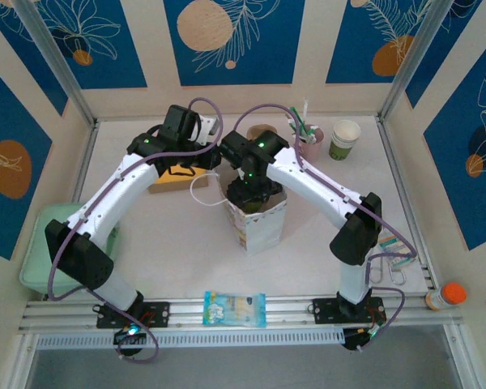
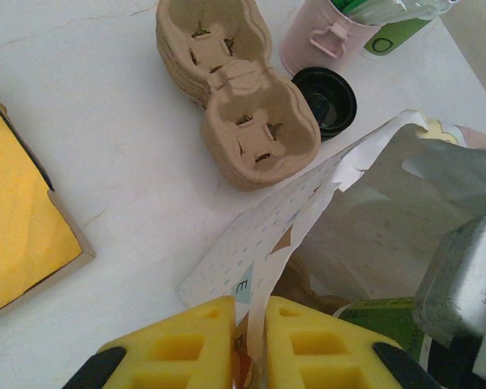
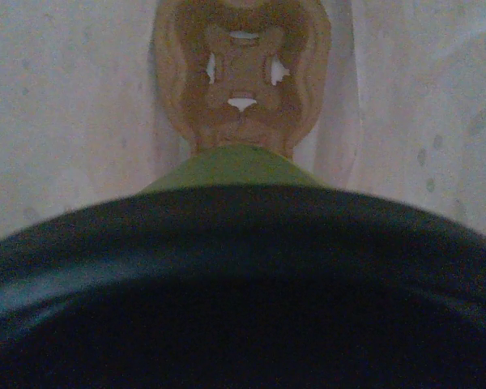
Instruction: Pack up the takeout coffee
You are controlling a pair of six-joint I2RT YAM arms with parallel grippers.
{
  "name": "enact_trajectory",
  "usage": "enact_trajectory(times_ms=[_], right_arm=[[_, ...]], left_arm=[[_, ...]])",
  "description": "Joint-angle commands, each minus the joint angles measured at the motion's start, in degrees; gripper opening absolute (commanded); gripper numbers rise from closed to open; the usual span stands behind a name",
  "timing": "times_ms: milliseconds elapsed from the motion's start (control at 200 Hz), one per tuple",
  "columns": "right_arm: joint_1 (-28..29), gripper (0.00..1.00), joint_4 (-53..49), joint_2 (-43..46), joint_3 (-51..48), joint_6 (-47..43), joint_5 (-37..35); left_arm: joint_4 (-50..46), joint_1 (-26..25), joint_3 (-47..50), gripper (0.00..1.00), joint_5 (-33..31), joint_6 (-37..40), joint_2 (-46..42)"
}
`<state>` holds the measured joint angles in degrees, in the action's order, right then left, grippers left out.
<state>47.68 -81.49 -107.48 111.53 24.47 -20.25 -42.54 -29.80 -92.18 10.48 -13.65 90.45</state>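
Top external: one takeout coffee [image 1: 346, 139] is noted upright at back right of the white table [image 1: 170, 243], beside one pink cup [image 1: 309, 146]. One paper bag [image 1: 255, 220] is stood mid-table, with both arms bent over it. The left gripper [image 2: 249, 316] is pinched on the bag's edge. Whether the right gripper [image 1: 247, 193] grips cannot be told; a dark-lidded green cup [image 3: 227, 166] is seen under it. Blue-panelled walls [image 1: 105, 40] are noted.

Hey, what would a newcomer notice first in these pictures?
Both arms meet over the white paper bag at the centre of the table: the left gripper pinches its edge while the right arm reaches inside. In the right wrist view, a black-lidded green cup looms large above a brown cup carrier lying in the bag.
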Motion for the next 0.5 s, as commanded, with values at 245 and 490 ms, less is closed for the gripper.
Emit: enact_trajectory(times_ms=[245,490], right_arm=[[0.7,0.43,-2.4,0.1,-0.9,0.1,-0.4],[-0.2,0.43,0.8,1.4,-4.6,-0.1,2.5]], left_arm=[[-0.9,-0.3,-1.6,0.16,0.9,-1.0,-1.3],[-1.0,-0.3,-1.9,0.15,0.9,-1.1,-1.6]])
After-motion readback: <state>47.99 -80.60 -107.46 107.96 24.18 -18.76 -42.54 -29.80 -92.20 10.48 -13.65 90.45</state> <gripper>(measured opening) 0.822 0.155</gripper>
